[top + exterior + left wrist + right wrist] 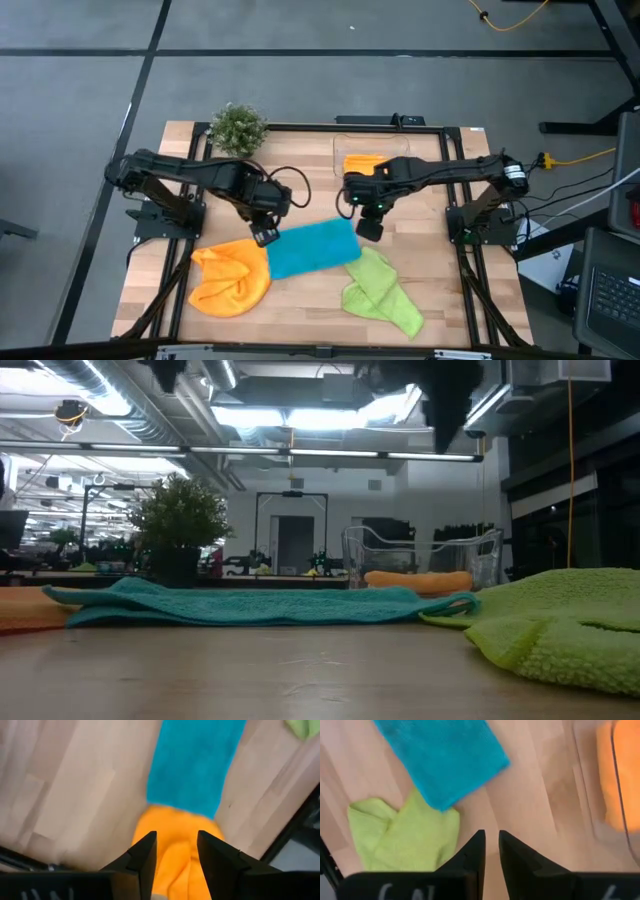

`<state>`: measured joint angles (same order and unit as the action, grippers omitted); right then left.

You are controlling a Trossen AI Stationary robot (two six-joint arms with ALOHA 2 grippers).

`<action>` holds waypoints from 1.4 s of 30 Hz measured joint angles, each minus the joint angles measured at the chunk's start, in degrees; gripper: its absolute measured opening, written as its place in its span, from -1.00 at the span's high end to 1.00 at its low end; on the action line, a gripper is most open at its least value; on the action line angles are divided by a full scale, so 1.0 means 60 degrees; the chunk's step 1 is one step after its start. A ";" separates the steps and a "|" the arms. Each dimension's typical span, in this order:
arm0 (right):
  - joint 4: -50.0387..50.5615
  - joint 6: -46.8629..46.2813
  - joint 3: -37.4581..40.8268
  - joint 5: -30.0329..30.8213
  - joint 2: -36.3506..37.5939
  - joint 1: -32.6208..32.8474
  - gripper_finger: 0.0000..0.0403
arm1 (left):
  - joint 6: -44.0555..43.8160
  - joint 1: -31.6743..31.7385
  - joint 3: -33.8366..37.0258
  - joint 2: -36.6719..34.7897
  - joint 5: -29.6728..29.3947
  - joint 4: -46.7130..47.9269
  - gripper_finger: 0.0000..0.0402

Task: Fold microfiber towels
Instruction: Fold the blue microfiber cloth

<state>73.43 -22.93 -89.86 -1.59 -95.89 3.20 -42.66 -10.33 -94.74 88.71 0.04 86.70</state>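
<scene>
The left gripper (266, 236) hangs above the table with its fingers apart and nothing between them. Straight under it lies the crumpled orange towel (231, 277), and just ahead of its tips the blue towel (311, 247) begins, its near end lapping onto the orange one. The right gripper (368, 229) hovers off the other end of that blue towel; its fingers stand close together with only a narrow gap, and they too hold nothing. Bare table (430, 240) is directly below it, the blue towel's corner is just ahead and to one side, and the rumpled green towel (381, 291) lies just beyond that corner, touching it.

Farther from both grippers, a second orange towel (362, 163) sits inside the clear tub (375, 155) at the back of the table, and the potted plant (238, 128) stands well apart from the left gripper, at the back edge.

As a judgement: the blue towel lies flat as a long strip, so it looks mid-fold, with both grippers released and poised at its two ends. The next move probably calls for one gripper to drop onto an end, pinch only the blue layer clear of the orange or green cloth it touches, and carry that end over to the other.
</scene>
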 joint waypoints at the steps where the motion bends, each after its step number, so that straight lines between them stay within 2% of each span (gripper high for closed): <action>1: 0.0006 -0.0250 0.0306 -0.0002 0.0220 0.0037 0.71 | -0.0128 -0.0055 0.0274 -0.0189 0.0170 0.0033 0.33; 6: -0.0524 -0.1604 0.2450 -0.0006 0.1683 0.0487 0.71 | -0.1245 -0.0463 0.1918 -0.1485 0.0892 -0.0322 0.33; 8: -0.1284 -0.2107 0.3427 -0.0012 0.2273 0.0783 0.71 | -0.1757 -0.0668 0.2604 -0.1996 0.0849 -0.1124 0.33; 14: -0.6350 -0.3339 0.6087 -0.0026 0.2995 0.1553 0.71 | -0.1378 -0.1048 0.4727 -0.3070 0.0354 -0.5059 0.33; 16: -0.8446 -0.3753 0.6756 -0.0036 0.2827 0.1623 0.71 | -0.1133 -0.1003 0.5230 -0.3066 0.0329 -0.6328 0.33; 18: -1.0330 -0.4099 0.7230 -0.0020 0.2422 0.1647 0.71 | -0.0977 -0.0953 0.5547 -0.3009 0.0322 -0.6953 0.33; 21: -1.1707 -0.4125 0.7325 0.0197 0.1637 0.1647 0.72 | -0.0645 -0.0767 0.5769 -0.2807 0.0329 -0.7547 0.33; 25: -1.1419 -0.3080 0.6730 0.0764 0.0445 0.1647 0.77 | -0.0083 -0.0572 0.5785 -0.2806 0.0387 -0.7785 0.33; 31: -1.0759 -0.2398 0.5751 0.0760 -0.1141 0.1620 0.83 | 0.0166 -0.0527 0.5778 -0.2921 0.0371 -0.7881 0.33; 36: -0.8776 -0.2646 0.4926 0.0859 -0.1737 0.1312 0.84 | 0.0146 -0.0631 0.5778 -0.2937 0.0431 -0.7894 0.33; 40: -0.8611 -0.2593 0.4684 0.1417 -0.1908 0.1040 0.84 | 0.0145 -0.0746 0.5778 -0.2937 0.0439 -0.7919 0.33; 42: -0.8856 -0.2601 0.4672 0.1169 -0.2022 0.0783 0.84 | 0.0140 -0.0785 0.5778 -0.2937 0.0439 -0.7917 0.33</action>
<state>20.30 -38.53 -61.82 5.42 -108.02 7.89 -41.82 -15.05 -60.07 71.09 2.68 39.19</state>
